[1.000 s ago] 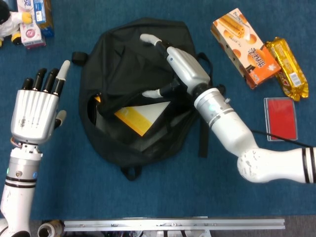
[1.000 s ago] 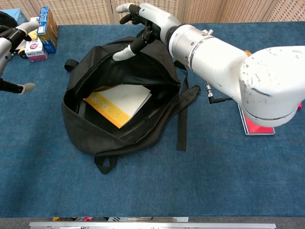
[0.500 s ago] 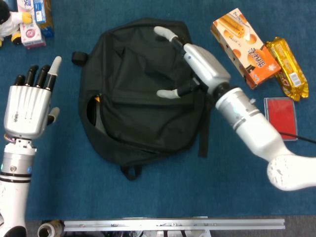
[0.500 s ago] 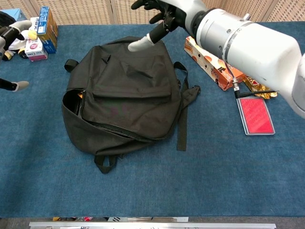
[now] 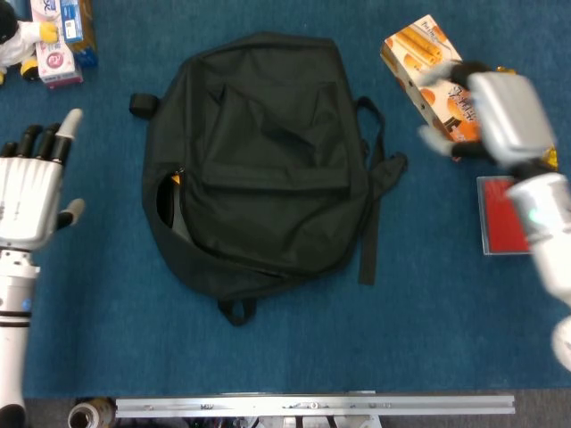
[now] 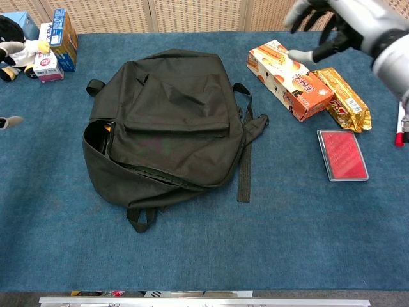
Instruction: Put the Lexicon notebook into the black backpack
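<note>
Our right hand [image 6: 339, 22] hangs empty, fingers spread, above the orange snack box [image 6: 289, 78], well right of the black backpack [image 5: 259, 160]. Our left hand [image 5: 31, 183] is open too, flat and held apart to the backpack's left. We see only an orange sliver of the Lexicon notebook [image 5: 177, 179] inside the backpack's left-side opening; the flap covers the rest.

Black backpack [image 6: 172, 121] lies flat, flap down; my right hand [image 6: 332, 22] hovers empty, fingers spread, over orange box [image 6: 289, 78].
</note>
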Action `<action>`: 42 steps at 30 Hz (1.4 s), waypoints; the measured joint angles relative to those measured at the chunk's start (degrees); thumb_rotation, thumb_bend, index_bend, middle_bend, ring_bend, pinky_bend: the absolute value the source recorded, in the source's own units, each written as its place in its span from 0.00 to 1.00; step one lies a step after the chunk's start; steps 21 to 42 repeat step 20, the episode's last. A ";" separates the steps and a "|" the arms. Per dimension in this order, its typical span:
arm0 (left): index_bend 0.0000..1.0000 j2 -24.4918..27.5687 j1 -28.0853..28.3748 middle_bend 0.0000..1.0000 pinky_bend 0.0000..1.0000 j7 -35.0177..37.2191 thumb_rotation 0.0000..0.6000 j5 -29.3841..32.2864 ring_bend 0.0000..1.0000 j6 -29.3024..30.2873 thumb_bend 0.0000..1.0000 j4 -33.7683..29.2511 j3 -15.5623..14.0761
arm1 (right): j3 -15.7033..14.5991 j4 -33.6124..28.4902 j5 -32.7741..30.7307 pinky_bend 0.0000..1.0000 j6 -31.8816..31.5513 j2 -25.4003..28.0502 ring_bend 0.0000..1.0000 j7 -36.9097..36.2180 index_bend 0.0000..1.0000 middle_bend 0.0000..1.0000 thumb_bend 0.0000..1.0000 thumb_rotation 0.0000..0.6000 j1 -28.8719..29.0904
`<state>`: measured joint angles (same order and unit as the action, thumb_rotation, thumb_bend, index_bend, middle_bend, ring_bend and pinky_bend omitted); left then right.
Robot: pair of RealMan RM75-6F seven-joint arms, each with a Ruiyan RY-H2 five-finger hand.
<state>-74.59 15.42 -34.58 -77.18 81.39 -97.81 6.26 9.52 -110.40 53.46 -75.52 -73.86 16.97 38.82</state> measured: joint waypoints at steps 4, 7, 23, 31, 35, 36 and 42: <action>0.14 1.28 -0.91 0.25 0.41 1.85 1.00 0.84 0.22 0.37 0.11 0.57 -0.06 | -4.44 2.08 5.68 0.49 -3.41 3.23 0.35 -2.45 0.42 0.44 0.23 1.00 -6.43; 0.15 1.92 -1.74 0.25 0.41 3.71 1.00 0.81 0.22 1.17 0.11 1.64 -0.22 | -6.80 4.16 8.54 0.49 -5.65 5.22 0.35 -5.37 0.43 0.44 0.23 1.00 -10.85; 0.15 4.15 -5.52 0.26 0.41 9.01 1.00 -0.68 0.23 4.61 0.11 3.40 -1.91 | -9.68 10.04 14.09 0.49 -9.62 8.86 0.35 -12.77 0.43 0.44 0.23 1.00 -21.69; 0.15 4.15 -5.52 0.26 0.41 9.01 1.00 -0.68 0.23 4.61 0.11 3.40 -1.91 | -9.68 10.04 14.09 0.49 -9.62 8.86 0.35 -12.77 0.43 0.44 0.23 1.00 -21.69; 0.15 4.15 -5.52 0.26 0.41 9.01 1.00 -0.68 0.23 4.61 0.11 3.40 -1.91 | -9.68 10.04 14.09 0.49 -9.62 8.86 0.35 -12.77 0.43 0.44 0.23 1.00 -21.69; 0.15 4.15 -5.52 0.26 0.41 9.01 1.00 -0.68 0.23 4.61 0.11 3.40 -1.91 | -9.68 10.04 14.09 0.49 -9.62 8.86 0.35 -12.77 0.43 0.44 0.23 1.00 -21.69; 0.15 4.15 -5.52 0.26 0.41 9.01 1.00 -0.68 0.23 4.61 0.11 3.40 -1.91 | -9.68 10.04 14.09 0.49 -9.62 8.86 0.35 -12.77 0.43 0.44 0.23 1.00 -21.69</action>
